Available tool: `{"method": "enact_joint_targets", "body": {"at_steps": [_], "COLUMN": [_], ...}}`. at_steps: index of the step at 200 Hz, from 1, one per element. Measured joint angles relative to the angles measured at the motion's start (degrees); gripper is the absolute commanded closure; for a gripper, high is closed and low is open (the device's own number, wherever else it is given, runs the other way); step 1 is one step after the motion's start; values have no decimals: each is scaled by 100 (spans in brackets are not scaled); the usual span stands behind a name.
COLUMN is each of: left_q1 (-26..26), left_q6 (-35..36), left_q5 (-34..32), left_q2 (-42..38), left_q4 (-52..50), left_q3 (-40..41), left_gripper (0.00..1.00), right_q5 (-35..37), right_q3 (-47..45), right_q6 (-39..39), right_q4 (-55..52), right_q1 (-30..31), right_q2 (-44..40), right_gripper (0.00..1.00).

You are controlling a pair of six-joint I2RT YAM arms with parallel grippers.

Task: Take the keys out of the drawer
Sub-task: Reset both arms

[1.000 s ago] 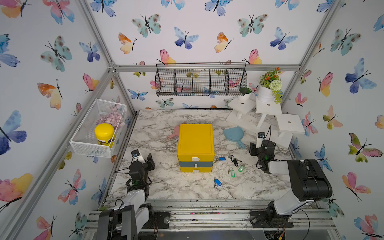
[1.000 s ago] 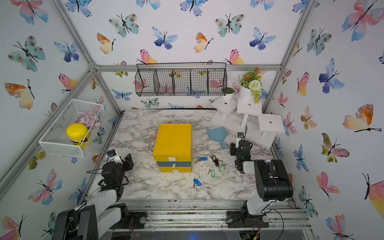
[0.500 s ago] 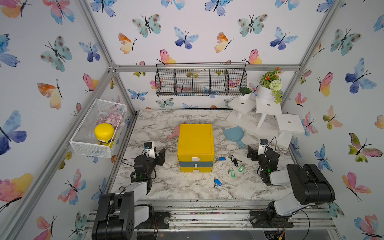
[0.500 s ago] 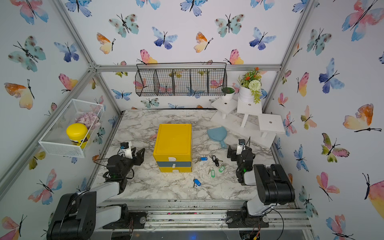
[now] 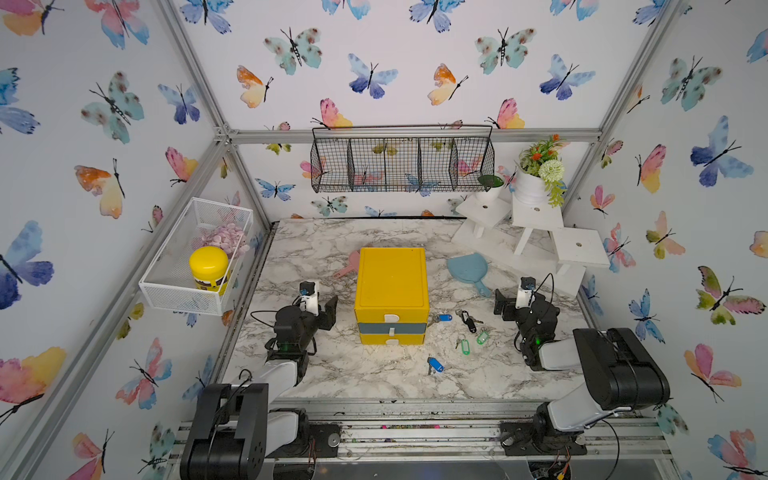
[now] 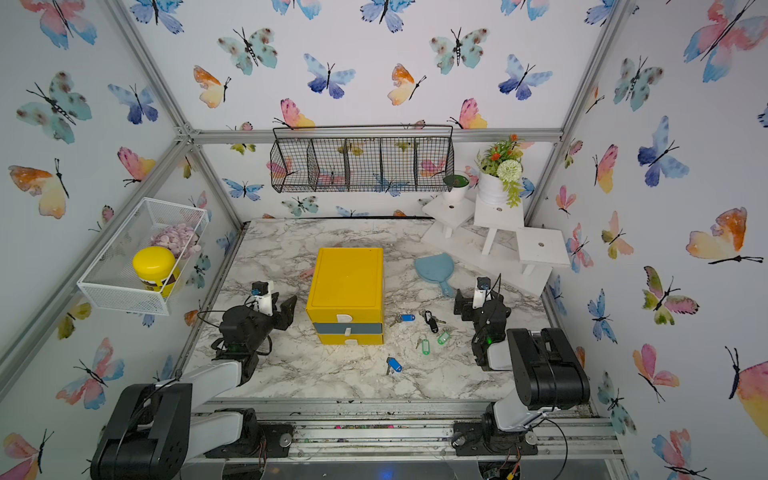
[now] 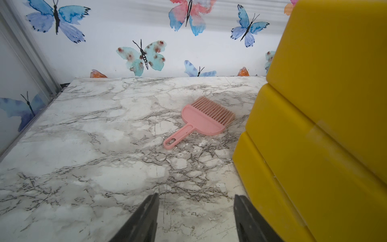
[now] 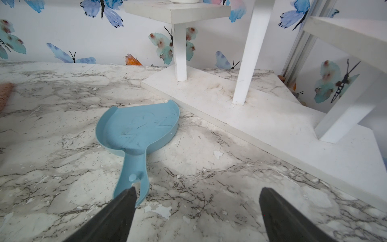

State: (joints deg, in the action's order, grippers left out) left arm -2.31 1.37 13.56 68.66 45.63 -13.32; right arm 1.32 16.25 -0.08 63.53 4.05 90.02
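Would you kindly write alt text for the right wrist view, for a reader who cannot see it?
A blue dustpan lies flat on the marble table, its handle pointing toward the open right gripper. A white tiered stand rises behind it against butterfly wallpaper.

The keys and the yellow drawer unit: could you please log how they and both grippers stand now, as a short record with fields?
keys: five, tagged, loose on the table, outside the drawers
drawer unit: all drawers shut
left gripper: open, empty
right gripper: open, empty, by the dustpan handle
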Motion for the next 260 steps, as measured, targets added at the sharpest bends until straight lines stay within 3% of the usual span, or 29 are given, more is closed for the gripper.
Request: {"method": "enact_joint_targets", "body": {"at_steps": [70,126,136,138,141,143,183,260], "left_q1": [190,258,258,258,258,256,179,168], "left_q6": [72,133,116,105,79,74,-85,-133], "left_q5": [-514,-328,-367,-382,-448,-472,-1121,-1331], "left_q2": [-245,1008,1102,1104,1121,1128,1169,1169], "left_q4": [208,1377,1379,1381,1379,1377,1412,1408], "left_q3": [330,389,387,382,367,361,149,149], "left_gripper": [35,32,27,21,3,0,2,2], "right_q5": [0,0,0,0,0,0,0,0], "right_q3": [0,-2,-2,-2,-2,-2,-2,-2], "right_q6": [-2,-2,-2,-2,-2,-2,-2,-2], "right_q4": [2,39,42,39,42,42,42,44], "right_q1": [0,0,0,0,0,0,0,0], "right_q2": [0,0,0,0,0,0,0,0], "right_gripper": [2,2,2,2,2,2,2,2]}}
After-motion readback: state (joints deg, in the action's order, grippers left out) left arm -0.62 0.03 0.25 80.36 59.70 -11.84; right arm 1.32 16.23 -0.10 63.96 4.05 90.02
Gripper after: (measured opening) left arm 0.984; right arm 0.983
